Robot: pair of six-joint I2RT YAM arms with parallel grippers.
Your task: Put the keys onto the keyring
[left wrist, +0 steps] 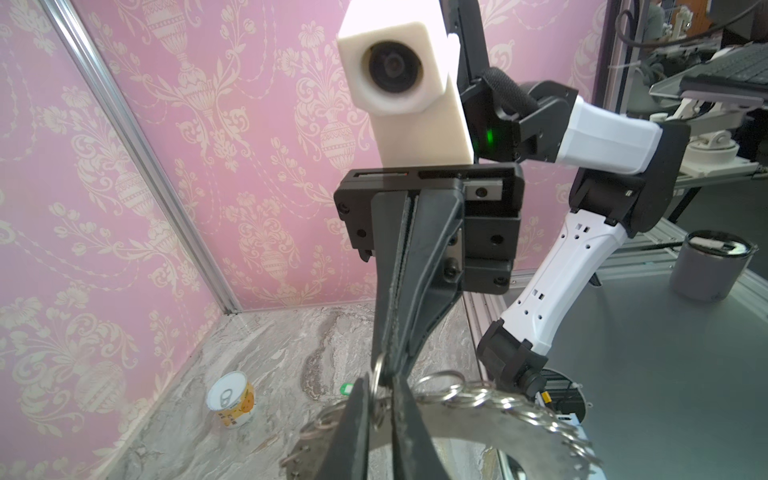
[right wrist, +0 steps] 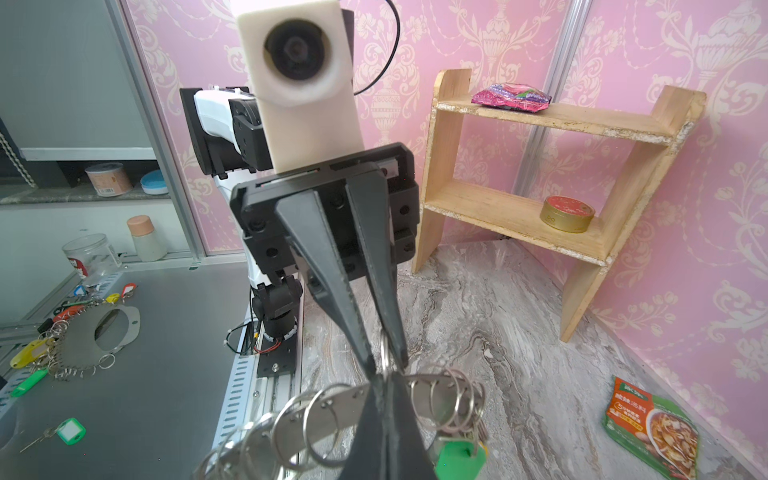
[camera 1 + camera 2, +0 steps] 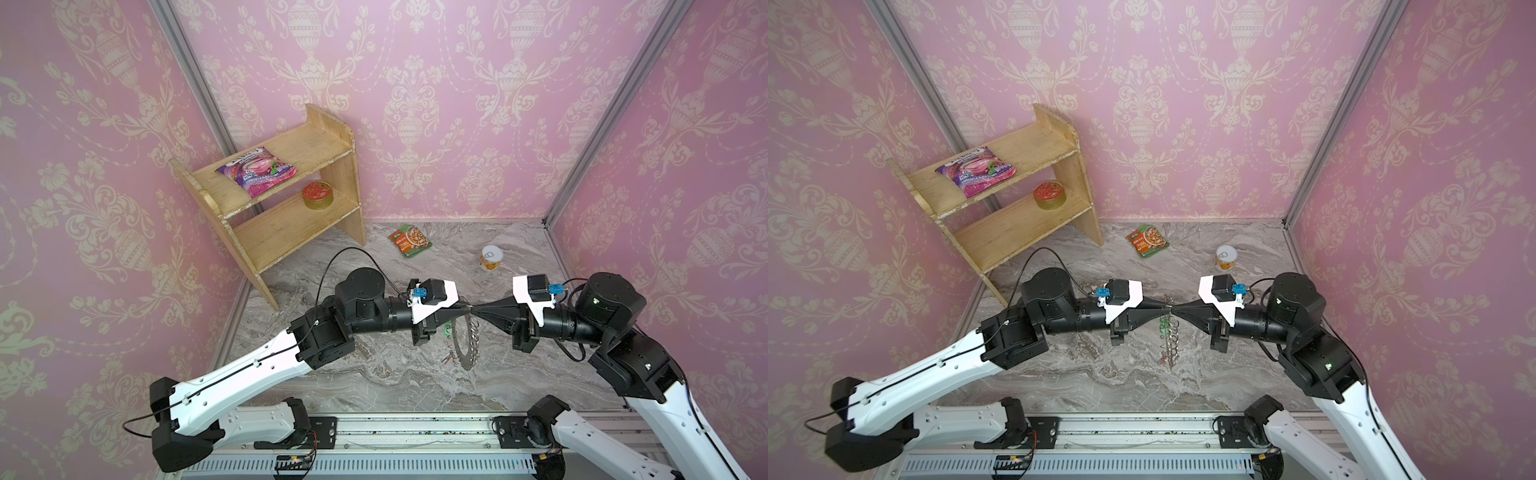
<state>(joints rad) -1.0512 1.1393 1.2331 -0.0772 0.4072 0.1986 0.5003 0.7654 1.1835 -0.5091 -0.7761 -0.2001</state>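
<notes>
- Right tool (image 1: 386, 362) pinches the keyring (image 1: 498, 428), standing it on edge (so loops (image 2: 440, 399) face its partner).
- Left tool (image 2: 384, 353), jaws slightly parted, seems to straddle one loop.

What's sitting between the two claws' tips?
Only a wire loop of the keyring; left claw and right claw meet there, clear in both top views.

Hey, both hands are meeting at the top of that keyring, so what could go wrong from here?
1. The keyring is held upright only by the right hand's shut pinch at its top. A slip there could drop it, green key included.
2. The left hand, jaws slightly apart, sits tip to tip with the right hand among crowded wire loops. It may bump that hand or catch the wrong loop.
</notes>
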